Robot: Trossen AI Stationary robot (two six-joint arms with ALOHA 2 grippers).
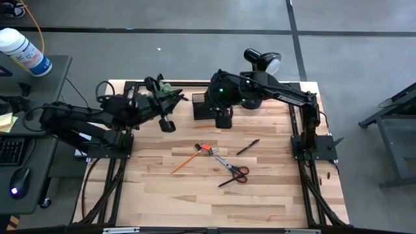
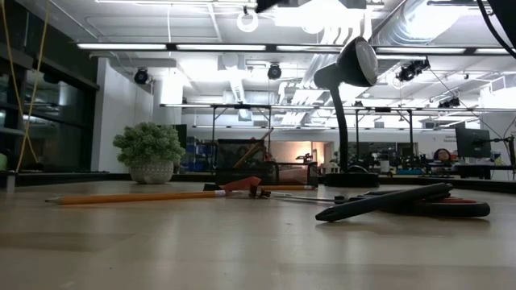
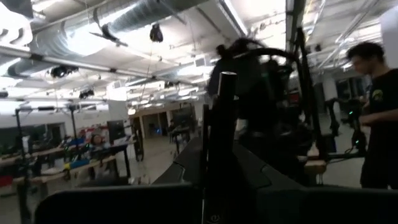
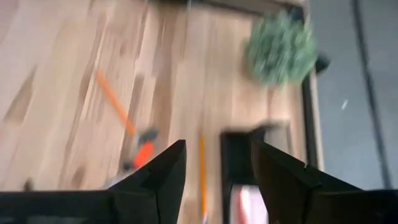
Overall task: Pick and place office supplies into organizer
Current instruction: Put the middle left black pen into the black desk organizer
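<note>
Organizer [image 1: 207,104] under spread right end effector [image 1: 223,121], one scissors [image 1: 233,172], two pens [image 1: 247,147], left end effector [image 1: 168,124] pressed together

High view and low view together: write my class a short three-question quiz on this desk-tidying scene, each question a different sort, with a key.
1. True or false: the scissors are already in the organizer.
2. Multiple choice: which gripper hangs over the organizer with its fingers apart? A) left gripper B) right gripper
3. Fill in: in the low view, the desk lamp stands to the ____ of the potted plant.

Key: 1 false, they lie on the table near the orange pencil and black pens. 2 B. 3 right.
</note>
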